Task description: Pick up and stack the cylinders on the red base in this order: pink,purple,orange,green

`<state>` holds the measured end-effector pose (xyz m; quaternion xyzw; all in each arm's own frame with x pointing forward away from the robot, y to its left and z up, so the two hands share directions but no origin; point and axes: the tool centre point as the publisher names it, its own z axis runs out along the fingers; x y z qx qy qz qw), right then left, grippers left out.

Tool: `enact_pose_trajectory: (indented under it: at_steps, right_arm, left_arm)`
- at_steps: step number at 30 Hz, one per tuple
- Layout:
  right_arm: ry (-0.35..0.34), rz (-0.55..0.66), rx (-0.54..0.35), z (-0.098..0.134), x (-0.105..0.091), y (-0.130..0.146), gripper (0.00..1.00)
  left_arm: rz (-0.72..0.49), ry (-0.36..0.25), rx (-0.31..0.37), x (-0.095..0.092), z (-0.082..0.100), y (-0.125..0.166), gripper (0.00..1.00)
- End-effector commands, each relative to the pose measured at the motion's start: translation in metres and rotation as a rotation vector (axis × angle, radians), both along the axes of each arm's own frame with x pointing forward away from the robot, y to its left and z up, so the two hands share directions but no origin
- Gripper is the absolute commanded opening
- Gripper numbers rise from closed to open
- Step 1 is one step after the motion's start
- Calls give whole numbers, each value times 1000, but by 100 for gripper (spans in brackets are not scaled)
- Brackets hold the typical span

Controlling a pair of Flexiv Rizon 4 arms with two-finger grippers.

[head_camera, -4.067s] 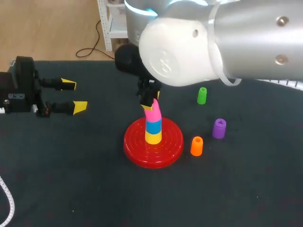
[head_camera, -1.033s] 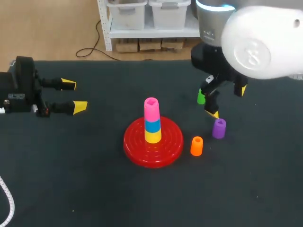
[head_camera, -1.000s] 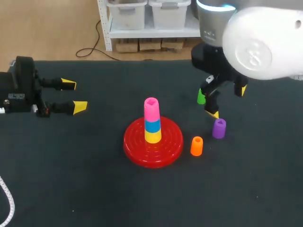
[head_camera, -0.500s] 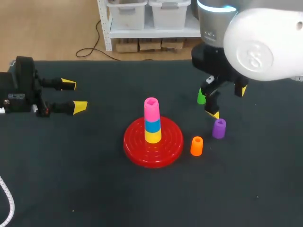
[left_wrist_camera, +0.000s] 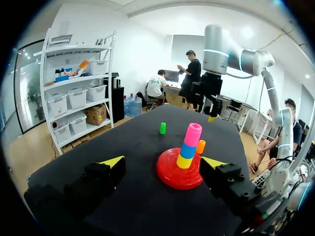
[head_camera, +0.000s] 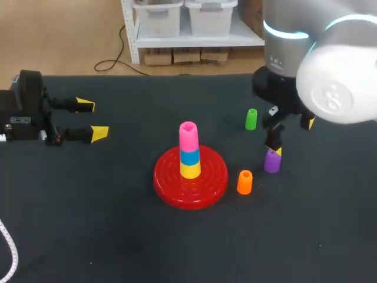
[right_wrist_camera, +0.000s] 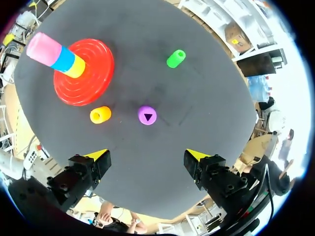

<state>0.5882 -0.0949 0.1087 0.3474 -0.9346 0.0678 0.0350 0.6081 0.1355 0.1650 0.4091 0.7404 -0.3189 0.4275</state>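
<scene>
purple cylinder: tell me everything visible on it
The purple cylinder is small, smooth and plastic-looking, with a dark triangular hole in its top. It stands upright on the dark table, near the orange cylinder but apart from it, off the red base. The right gripper hangs open above it; only the table seems to touch it.
</scene>
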Motion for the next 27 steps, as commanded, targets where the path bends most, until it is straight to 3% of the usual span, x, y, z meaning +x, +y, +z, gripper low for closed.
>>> enact_pose_trajectory:
  at_steps: [1,5,14,18,20,27]
  right_arm:
    - [0,8,15,-11,3,2,100]
    - [2,7,58,-20,6,6,100]
    - [-60,-8,129,-25,24,12,100]
    - [-79,-3,132,-20,27,9,100]
    - [-36,6,82,-16,28,7,100]
    - [-36,6,82,-16,28,7,100]
  left_arm:
    - [3,-8,-5,0,-2,0,100]
    - [3,-8,-5,0,-2,0,100]
    - [3,-8,-5,0,-2,0,100]
    - [3,-8,-5,0,-2,0,100]
    - [3,-8,-5,0,-2,0,100]
    - [3,-8,-5,0,-2,0,100]
